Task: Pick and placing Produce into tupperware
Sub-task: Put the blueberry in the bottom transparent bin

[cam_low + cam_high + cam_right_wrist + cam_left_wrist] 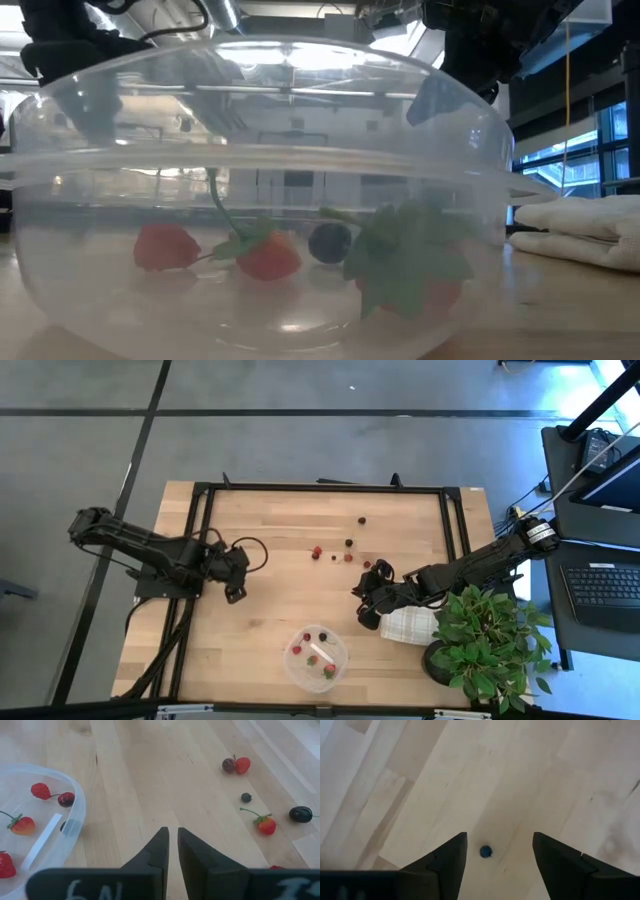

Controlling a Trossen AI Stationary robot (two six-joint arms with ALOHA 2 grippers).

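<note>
My right gripper [172,842] pressed together, empty, above bare tabletop [150,780] between tupperware [75,815] and loose produce [263,824]. Left gripper [500,852] spread, hovering at left. Several pieces already in tupperware near front edge. Risk: round berries roll off when fingers nudge them; low approach could clip tupperware rim.

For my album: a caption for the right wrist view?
Right hand, shut and empty, between round clear plastic container and loose red berries.

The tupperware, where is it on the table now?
In the high view the tupperware sits at the table's near edge, about midway, holding several berries. The right gripper and the folded white cloth are its nearest neighbours, on its right.
</note>
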